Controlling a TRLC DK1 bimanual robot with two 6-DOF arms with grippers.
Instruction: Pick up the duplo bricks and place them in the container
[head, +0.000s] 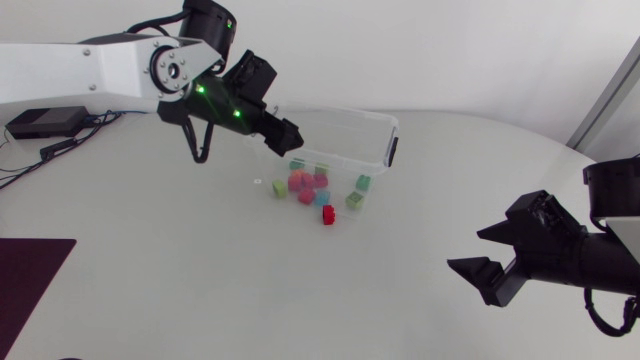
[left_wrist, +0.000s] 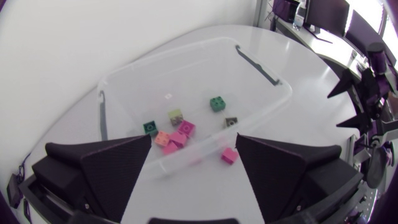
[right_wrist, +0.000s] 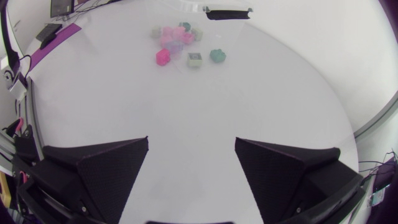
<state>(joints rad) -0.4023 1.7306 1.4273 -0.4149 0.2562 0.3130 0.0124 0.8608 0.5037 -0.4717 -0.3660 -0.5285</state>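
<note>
White table (head: 200, 290) w/ a clear plastic container (head: 386, 122) at centre-back, open top up. Its long axis runs roughly across the table, from the L arm's side toward the black handle (head: 392, 150) on the short end facing the R side. Most duplo bricks (left_wrist: 217, 104) appear to lie loose on the container floor: teal, green, olive, pink, orange. One red-pink brick (head: 328, 214) looks to sit on the table just outside the near long wall, so it's prob. the one left to fetch. It's a small, near-cubic brick w/ no real long axis, and it appears turned cornerwise to the wall; can't tell whether the studs face up. Left gripper (left_wrist: 193, 143) hangs above the container's near wall, fingers wide apart, nothing held. Right gripper (head: 468, 248) is also spread and empty, low over the table at the R side, well apart from the bricks. To do the pick well: centre over the brick, rotate the wrist so the fingers meet two flat opposite faces, not corners. Come straight down, keeping the inner finger clear of the container wall. Close firmly, lift above rim height, then release over the middle of the container.
</note>
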